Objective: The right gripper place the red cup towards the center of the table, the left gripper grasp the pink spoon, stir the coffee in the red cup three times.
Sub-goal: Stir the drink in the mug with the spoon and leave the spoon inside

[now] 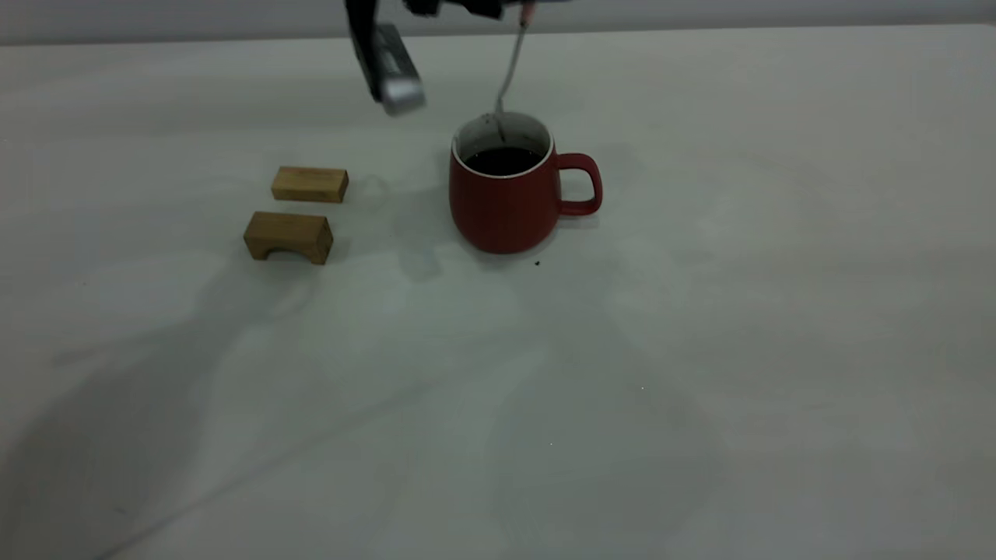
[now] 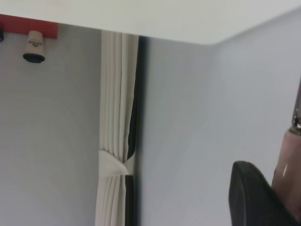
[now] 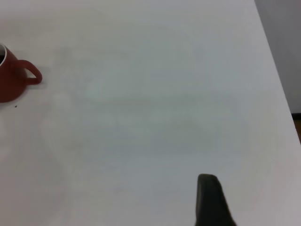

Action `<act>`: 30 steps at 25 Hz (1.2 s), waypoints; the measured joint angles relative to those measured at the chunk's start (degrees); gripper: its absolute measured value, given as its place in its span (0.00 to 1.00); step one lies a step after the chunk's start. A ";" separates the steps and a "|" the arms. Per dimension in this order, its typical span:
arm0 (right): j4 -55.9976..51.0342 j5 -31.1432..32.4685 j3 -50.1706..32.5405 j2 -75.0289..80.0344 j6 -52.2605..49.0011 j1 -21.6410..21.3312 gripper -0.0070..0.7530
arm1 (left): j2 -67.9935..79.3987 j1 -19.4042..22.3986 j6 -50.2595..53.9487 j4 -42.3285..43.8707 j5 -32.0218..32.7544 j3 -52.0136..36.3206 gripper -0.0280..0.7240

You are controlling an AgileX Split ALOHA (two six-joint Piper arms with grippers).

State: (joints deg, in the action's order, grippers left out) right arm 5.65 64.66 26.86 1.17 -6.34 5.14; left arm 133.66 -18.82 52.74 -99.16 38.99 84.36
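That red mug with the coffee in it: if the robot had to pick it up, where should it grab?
Probably by the loop handle of the red mug, coming in from the right arm's side. The handle sticks out that way with bare table beside it, while the pink spoon, held by the left gripper, hangs above the coffee and blocks the rim from above.

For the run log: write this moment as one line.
left hand: above red cup, holding pink spoon | spoon tip: above coffee | right hand: away from cup, over bare table | two wooden blocks: beside cup
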 joint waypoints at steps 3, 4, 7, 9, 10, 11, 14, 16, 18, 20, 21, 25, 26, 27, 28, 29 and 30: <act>0.00 0.00 0.00 0.00 0.00 0.00 0.66 | 2.67 -0.96 0.85 0.00 -0.60 1.26 0.22; 0.00 0.00 0.00 0.00 0.00 0.00 0.66 | 3.34 -1.18 0.99 -0.06 -0.85 1.34 0.22; 0.00 0.00 0.00 0.00 0.00 0.00 0.66 | 5.17 -1.24 1.11 0.08 -0.85 1.34 0.22; 0.00 0.00 0.00 0.00 0.00 0.00 0.66 | 5.74 -1.03 1.11 0.34 -1.02 1.34 0.22; 0.00 0.00 0.00 0.00 0.00 0.00 0.66 | 5.79 -0.82 1.11 0.55 -1.02 1.34 0.22; 0.00 0.00 0.00 0.00 0.00 0.00 0.66 | 5.79 -0.37 1.11 1.08 -1.02 1.34 0.22; 0.00 0.00 0.00 0.00 0.00 0.00 0.66 | 5.86 1.73 1.11 2.36 -1.15 1.34 0.22; 0.00 0.00 0.00 0.00 0.00 0.00 0.66 | 6.37 2.80 1.11 1.71 -1.99 2.00 0.22; 0.00 0.00 0.00 0.00 0.00 0.00 0.66 | 7.74 2.74 0.89 0.36 -2.27 4.06 0.22; 0.00 0.00 0.00 0.00 0.00 0.00 0.66 | 9.73 2.01 0.90 0.03 -2.27 6.81 0.22; 0.00 0.00 0.00 0.00 0.00 0.00 0.66 | 10.63 1.37 0.90 -0.02 -2.27 7.94 0.22; 0.00 0.00 0.00 0.00 0.00 0.00 0.66 | 11.95 -0.87 2.33 0.72 -0.05 9.08 0.22; 0.00 0.00 0.00 0.00 0.00 0.00 0.66 | 11.95 -1.16 3.30 1.74 1.15 8.96 0.22; 0.00 0.00 0.00 0.00 0.00 0.00 0.66 | 11.89 -1.17 4.79 2.76 2.23 8.51 0.22; 0.00 0.00 0.00 0.00 0.00 0.00 0.66 | 11.63 -1.03 6.61 4.30 2.99 7.89 0.22; 0.00 0.00 0.00 0.00 0.00 0.00 0.66 | 11.49 -0.65 8.14 6.19 3.56 7.41 0.22; 0.00 0.00 0.00 0.00 0.00 0.00 0.66 | 11.28 -0.10 9.52 7.93 3.70 7.09 0.22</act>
State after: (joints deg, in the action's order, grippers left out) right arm 5.65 64.66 26.86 1.17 -6.34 5.14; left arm 144.94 -18.92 62.26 -91.23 42.69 91.45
